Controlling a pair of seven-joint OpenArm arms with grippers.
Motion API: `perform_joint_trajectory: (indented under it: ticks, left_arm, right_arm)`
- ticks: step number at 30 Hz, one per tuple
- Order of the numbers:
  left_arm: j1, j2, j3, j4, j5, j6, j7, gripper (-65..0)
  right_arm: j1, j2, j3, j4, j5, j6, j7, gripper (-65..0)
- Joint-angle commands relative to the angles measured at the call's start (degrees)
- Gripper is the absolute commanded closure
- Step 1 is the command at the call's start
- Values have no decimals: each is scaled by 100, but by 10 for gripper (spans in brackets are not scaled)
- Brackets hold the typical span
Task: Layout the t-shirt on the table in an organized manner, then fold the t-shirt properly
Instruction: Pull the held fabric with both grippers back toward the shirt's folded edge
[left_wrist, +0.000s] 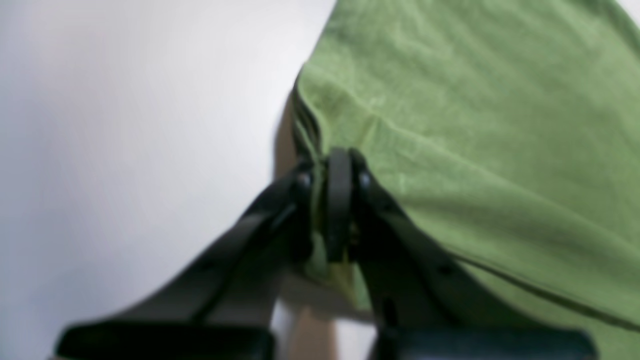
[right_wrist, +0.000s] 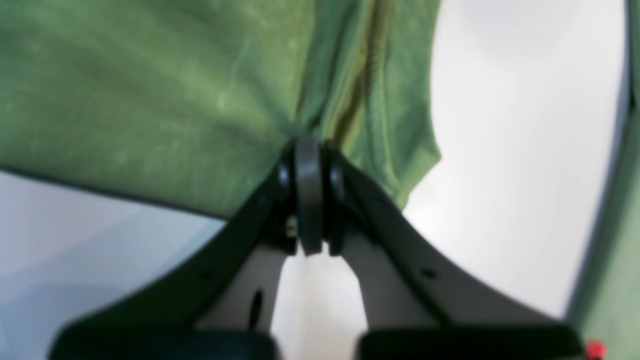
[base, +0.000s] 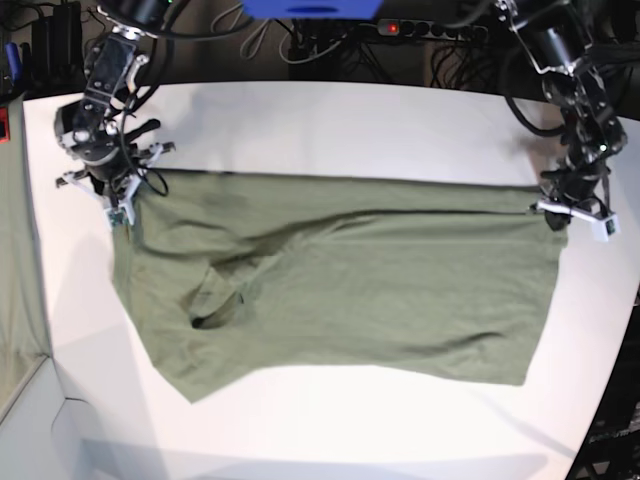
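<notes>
The white surface (base: 330, 120) is filling my base view, with dark cables on the floor (base: 330, 40) behind it. The olive t-shirt (base: 340, 290) is lying spread across its middle, rumpled toward one side. My left end effector (left_wrist: 340, 200) is pinching the shirt's edge, jaws pressed together on the cloth. My right end effector (right_wrist: 309, 195) is pinching a bunched fold at the opposite corner, jaws pressed together there too.

Shirt (base: 340, 290) spread across the table (base: 330, 120), far edge stretched between the grippers, right gripper (base: 122, 205) at its left corner in the base view, left gripper (base: 560, 208) at its right corner.
</notes>
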Motion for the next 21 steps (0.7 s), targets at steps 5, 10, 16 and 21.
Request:
perform_joint_trajectory:
  ticks: [5, 10, 16, 21]
  left_arm:
    - [160, 105, -352, 964, -62, -14, 185, 0]
    - [186, 193, -669, 1570, -62, -14, 712, 0]
    - [160, 184, -748, 1869, -53, -14, 1099, 0]
    - [-113, 149, -695, 1781, 0, 3, 1117, 0]
  right_arm:
    - [-189, -3, 42, 828, -147, 17, -217, 0]
    - [-400, -65, -11, 1567, -147, 17, -217, 0]
    - [-295, -47, -134, 1918, -147, 17, -217, 0]
    - [-84, 32, -495, 1822, -156, 17, -217, 0]
